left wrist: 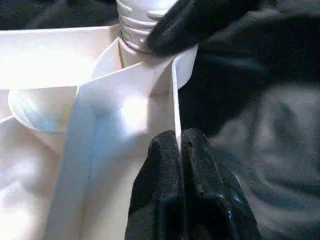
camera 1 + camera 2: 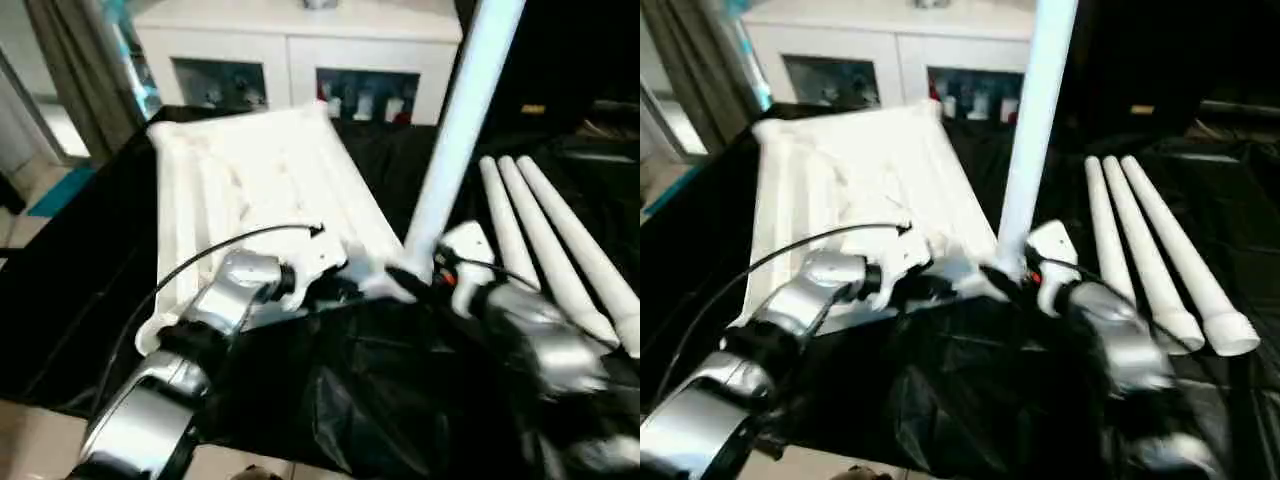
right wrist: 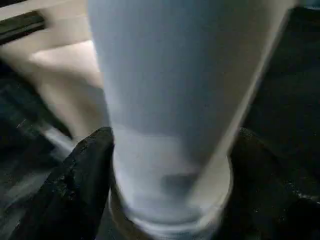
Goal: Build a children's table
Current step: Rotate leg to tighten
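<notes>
The white table top (image 2: pixel 250 180) lies upside down on black cloth, its ribbed underside facing up. One white leg (image 2: pixel 455 130) stands upright at the near right corner socket (image 1: pixel 150 65), threaded end (image 1: pixel 137 22) at the socket's mouth. My right gripper (image 3: pixel 170 165) is shut on this leg low down, a black finger (image 3: pixel 80 175) on each side. My left gripper (image 1: pixel 179 145) is shut on the thin rim wall (image 1: pixel 175 100) of the table top, just beside that corner. Three more legs (image 2: pixel 560 240) lie side by side on the cloth to the right.
Black cloth (image 2: pixel 380 400) covers the work surface and bunches up in front of my arms. A white cabinet with glass doors (image 2: pixel 300 50) stands behind the table top. A curtain (image 2: pixel 80 70) hangs at the far left above a pale floor.
</notes>
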Available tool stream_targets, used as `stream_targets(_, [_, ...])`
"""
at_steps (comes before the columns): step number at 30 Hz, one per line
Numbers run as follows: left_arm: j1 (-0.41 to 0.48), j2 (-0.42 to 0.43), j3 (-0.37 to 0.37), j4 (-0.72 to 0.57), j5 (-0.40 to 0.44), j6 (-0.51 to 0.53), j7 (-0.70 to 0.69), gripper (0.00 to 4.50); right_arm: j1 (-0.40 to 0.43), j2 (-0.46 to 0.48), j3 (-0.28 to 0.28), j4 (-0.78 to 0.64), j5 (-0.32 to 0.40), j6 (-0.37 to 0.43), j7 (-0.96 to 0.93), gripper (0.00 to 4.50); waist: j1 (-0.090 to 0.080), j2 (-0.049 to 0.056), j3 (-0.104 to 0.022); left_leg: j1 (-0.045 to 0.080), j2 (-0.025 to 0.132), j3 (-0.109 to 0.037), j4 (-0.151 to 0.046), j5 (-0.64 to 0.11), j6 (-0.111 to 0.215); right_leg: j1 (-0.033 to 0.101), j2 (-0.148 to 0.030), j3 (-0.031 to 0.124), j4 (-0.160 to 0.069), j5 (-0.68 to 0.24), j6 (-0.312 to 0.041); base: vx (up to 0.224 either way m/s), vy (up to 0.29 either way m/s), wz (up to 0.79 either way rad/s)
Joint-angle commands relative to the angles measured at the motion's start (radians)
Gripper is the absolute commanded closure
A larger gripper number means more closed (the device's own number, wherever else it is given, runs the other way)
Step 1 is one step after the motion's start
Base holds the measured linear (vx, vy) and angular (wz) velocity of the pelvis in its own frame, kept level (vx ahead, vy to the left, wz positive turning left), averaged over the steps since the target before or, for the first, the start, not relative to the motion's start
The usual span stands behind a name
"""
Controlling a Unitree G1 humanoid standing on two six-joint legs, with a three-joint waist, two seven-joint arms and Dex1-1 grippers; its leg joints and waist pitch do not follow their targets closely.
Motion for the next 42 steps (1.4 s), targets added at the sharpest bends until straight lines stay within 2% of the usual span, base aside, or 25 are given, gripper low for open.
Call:
stream_targets(1, [0.011,0.008,-0.006,-0.036,-0.034,-0.017,-0.061,4.5,0.007,-0.02,0.012,-0.033,0.014,0.028,0.056,0.81,0.001,-0.015,-0.063,0.018,0.061,-0.017,-0.072,-0.216,0.114,0.052,-0.072,0.04,-0.072,-0.155,-0.263,0.0,0.0,0.0])
stream_targets(5, [0.022,0.025,0.001,-0.058,-0.04,-0.009,-0.089,4.5,0.006,-0.025,0.018,-0.041,0.014,0.043,0.075,0.81,-0.001,-0.019,-0.062,0.021,0.059,-0.019,-0.074,-0.246,0.078,0.046,-0.074,0.042,-0.08,-0.244,-0.24,0.0,0.0,0.0])
stream_targets(8, [0.02,0.035,0.008,-0.06,-0.04,-0.004,-0.092,4.5,-0.005,-0.012,0.016,-0.036,0.027,0.046,0.081,1.07,-0.002,-0.021,-0.064,0.019,0.058,-0.019,-0.074,-0.222,0.079,0.047,-0.073,0.042,-0.076,-0.217,-0.237,0.0,0.0,0.0])
stream_targets(9, [0.019,0.036,0.009,-0.061,-0.04,-0.003,-0.092,4.5,-0.005,-0.011,0.017,-0.038,0.031,0.049,0.083,1.07,-0.002,-0.021,-0.065,0.017,0.057,-0.019,-0.073,-0.211,0.082,0.048,-0.073,0.042,-0.075,-0.2,-0.239,0.0,0.0,0.0])
stream_targets(11, [0.02,0.042,0.008,-0.066,-0.042,0.004,-0.094,4.5,-0.004,-0.011,0.022,-0.044,0.037,0.053,0.093,1.38,0.0,-0.022,-0.067,0.016,0.057,-0.018,-0.07,-0.184,0.094,0.049,-0.073,0.042,-0.07,-0.162,-0.246,0.0,0.0,0.0])
stream_targets(14, [0.018,0.044,0.008,-0.065,-0.04,0.005,-0.095,4.5,-0.002,-0.003,0.023,-0.039,0.036,0.05,0.098,1.58,0.0,-0.022,-0.067,0.015,0.057,-0.017,-0.069,-0.174,0.101,0.049,-0.073,0.041,-0.068,-0.145,-0.251,0.0,0.0,0.0])
stream_targets(18, [0.018,0.041,0.009,-0.062,-0.035,0.013,-0.087,4.5,0.013,0.021,0.027,-0.03,0.029,0.058,0.083,1.71,-0.001,-0.02,-0.066,0.017,0.056,-0.017,-0.069,-0.188,0.096,0.047,-0.072,0.041,-0.072,-0.175,-0.247,0.0,0.0,0.0])
stream_targets(22, [0.009,0.03,0.006,-0.042,-0.015,0.02,-0.044,4.5,0.018,0.053,0.017,0.001,0.013,0.054,0.013,1.74,-0.005,-0.018,-0.063,0.018,0.055,-0.018,-0.073,-0.214,0.075,0.046,-0.073,0.041,-0.077,-0.214,-0.238,0.0,0.0,0.0])
stream_targets(23, [-0.001,0.022,0.007,-0.022,-0.002,0.024,-0.009,4.5,0.013,0.07,0.01,0.025,-0.001,0.042,-0.027,1.74,-0.006,-0.017,-0.063,0.018,0.055,-0.019,-0.074,-0.223,0.069,0.047,-0.072,0.041,-0.077,-0.228,-0.233,0.0,0.0,0.0])
stream_targets(24, [-0.013,0.013,0.008,0.001,0.011,0.028,0.029,4.5,0.007,0.088,0.003,0.051,-0.016,0.028,-0.072,1.74,-0.009,-0.016,-0.061,0.019,0.055,-0.018,-0.075,-0.232,0.064,0.041,-0.071,0.042,-0.079,-0.241,-0.231,0.0,0.0,0.0])
stream_targets(26, [-0.072,-0.045,0.028,0.097,0.041,0.041,0.194,4.5,-0.053,0.201,-0.082,0.19,-0.034,0.029,-0.345,1.75,-0.017,-0.01,-0.061,0.026,0.051,-0.02,-0.077,-0.277,0.022,0.037,-0.071,0.041,-0.085,-0.297,-0.223,0.0,0.0,0.0])
stream_targets(27, [-0.072,-0.045,0.028,0.097,0.041,0.041,0.194,4.5,-0.053,0.201,-0.082,0.19,-0.034,0.029,-0.345,1.75,-0.02,-0.015,-0.062,0.026,0.048,-0.022,-0.078,-0.28,0.013,0.039,-0.071,0.039,-0.086,-0.307,-0.22,0.0,0.0,0.0])
stream_targets(28, [-0.099,-0.073,0.032,0.134,0.053,0.057,0.264,4.5,-0.089,0.261,-0.135,0.256,-0.021,0.043,-0.482,1.75,-0.024,-0.017,-0.062,0.02,0.047,-0.025,-0.08,-0.274,0.009,0.046,-0.071,0.038,-0.086,-0.311,-0.208,0.0,0.0,0.0])
stream_targets(29, [-0.124,-0.099,0.035,0.165,0.061,0.077,0.325,4.5,-0.12,0.306,-0.165,0.306,-0.012,0.039,-0.573,1.75,-0.029,-0.008,-0.061,0.026,0.047,-0.024,-0.08,-0.291,0.004,0.037,-0.071,0.04,-0.09,-0.314,-0.209,0.0,0.0,0.0])
stream_targets(30, [-0.125,-0.1,0.035,0.166,0.062,0.078,0.327,4.5,-0.121,0.307,-0.166,0.308,-0.012,0.039,-0.575,1.75,-0.034,-0.008,-0.062,0.024,0.047,-0.026,-0.081,-0.297,-0.002,0.038,-0.071,0.039,-0.087,-0.313,-0.211,0.0,0.0,0.0])
stream_targets(31, [-0.132,-0.107,0.037,0.175,0.063,0.084,0.344,4.5,-0.129,0.318,-0.171,0.321,-0.01,0.036,-0.596,1.76,-0.033,-0.011,-0.064,0.023,0.047,-0.027,-0.082,-0.298,0.0,0.045,-0.07,0.036,-0.088,-0.304,-0.204,0.0,0.0,0.0])
stream_targets(32, [-0.147,-0.124,0.043,0.192,0.063,0.092,0.38,4.5,-0.146,0.338,-0.171,0.343,-0.016,0.025,-0.629,1.76,-0.033,-0.004,-0.064,0.022,0.047,-0.025,-0.081,-0.294,0.008,0.043,-0.07,0.039,-0.088,-0.266,-0.208,0.0,0.0,0.0])
stream_targets(33, [-0.171,-0.151,0.056,0.217,0.059,0.101,0.435,4.5,-0.174,0.366,-0.156,0.374,-0.035,0.005,-0.669,1.76,-0.035,-0.001,-0.065,0.021,0.046,-0.025,-0.08,-0.293,0.008,0.042,-0.069,0.039,-0.086,-0.251,-0.213,0.0,0.0,0.0])
stream_targets(34, [-0.183,-0.166,0.059,0.227,0.059,0.1,0.46,4.5,-0.191,0.379,-0.137,0.392,-0.055,-0.009,-0.685,1.76,-0.037,-0.005,-0.068,0.024,0.045,-0.024,-0.079,-0.292,0.009,0.043,-0.067,0.038,-0.085,-0.23,-0.222,0.0,0.0,0.0])
stream_targets(35, [-0.183,-0.166,0.059,0.227,0.059,0.1,0.46,4.5,-0.191,0.379,-0.137,0.392,-0.055,-0.009,-0.685,1.76,-0.034,-0.004,-0.068,0.024,0.045,-0.023,-0.077,-0.28,0.014,0.044,-0.069,0.039,-0.084,-0.211,-0.23,0.0,0.0,0.0])
stream_targets(36, [-0.194,-0.181,0.057,0.238,0.063,0.091,0.468,4.5,-0.205,0.39,-0.109,0.407,-0.081,-0.037,-0.673,1.76,-0.033,-0.002,-0.068,0.02,0.045,-0.024,-0.077,-0.272,0.018,0.047,-0.071,0.039,-0.082,-0.196,-0.234,0.0,0.0,0.0])
stream_targets(37, [-0.199,-0.188,0.053,0.242,0.068,0.078,0.464,4.5,-0.211,0.398,-0.095,0.409,-0.09,-0.058,-0.65,1.06,-0.033,-0.005,-0.07,0.017,0.044,-0.023,-0.075,-0.251,0.029,0.051,-0.07,0.038,-0.079,-0.16,-0.238,0.0,0.0,0.0])
stream_targets(40, [-0.201,-0.194,0.045,0.253,0.072,0.047,0.433,4.5,-0.216,0.404,-0.084,0.405,-0.102,-0.1,-0.598,0.93,-0.029,-0.002,-0.074,0.014,0.045,-0.021,-0.07,-0.202,0.064,0.056,-0.071,0.037,-0.071,-0.067,-0.259,0.0,0.0,0.0])
stream_targets(41, [-0.201,-0.194,0.045,0.253,0.072,0.047,0.433,4.5,-0.216,0.404,-0.084,0.405,-0.102,-0.1,-0.598,0.93,-0.029,-0.002,-0.074,0.014,0.045,-0.021,-0.07,-0.202,0.064,0.056,-0.071,0.037,-0.071,-0.067,-0.259,0.0,0.0,0.0])
stream_targets(42, [-0.196,-0.189,0.042,0.249,0.07,0.042,0.417,4.5,-0.213,0.397,-0.081,0.397,-0.103,-0.106,-0.583,0.77,-0.03,-0.002,-0.074,0.016,0.048,-0.021,-0.071,-0.193,0.079,0.056,-0.07,0.036,-0.069,-0.047,-0.271,0.0,0.0,0.0])
